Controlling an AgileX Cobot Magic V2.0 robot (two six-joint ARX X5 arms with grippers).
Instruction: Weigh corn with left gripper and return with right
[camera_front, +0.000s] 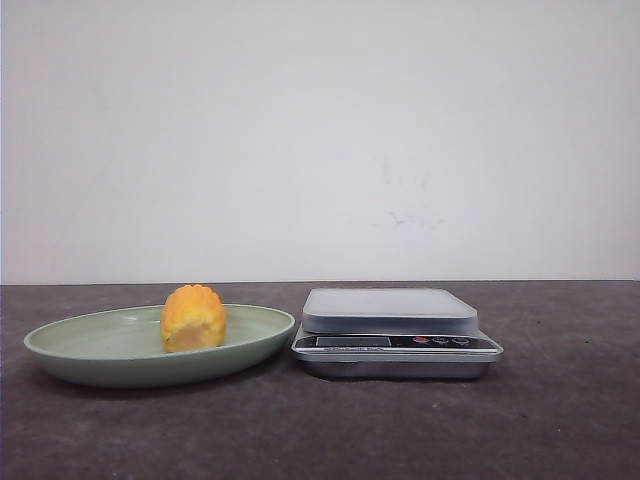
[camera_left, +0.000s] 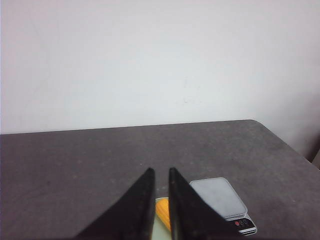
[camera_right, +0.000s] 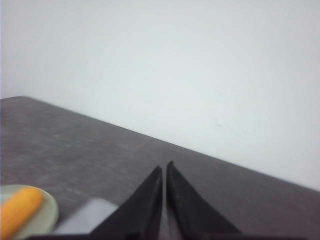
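— Grey, speckled table (camera_front: 560, 420) across the lower third of the front view, plain white wall (camera_front: 320, 130) filling everything above. Anything else on the surface?

— Only a pale green plate (camera_front: 70, 350) at lower left and a silver kitchen scale (camera_front: 395, 335) just right of centre, nearly touching at the rims. Bare weighing platform, dark display strip, small buttons on the front.

— And the corn (camera_front: 194, 318)?

— Lay in the plate, right of its middle, stubby and yellow-orange, pale cut end low toward the camera. Nothing else in the dish.

— Relative to the jaws?

— Well apart from both. Seen in the left wrist view as a sliver of orange low in the frame, between and beyond the dark fingers of the left gripper (camera_left: 161, 171). Narrow gap there, nothing held. In the right wrist view, at the lower left corner, far left of the right gripper (camera_right: 164, 167). Tips almost together, a thin slit, empty too.
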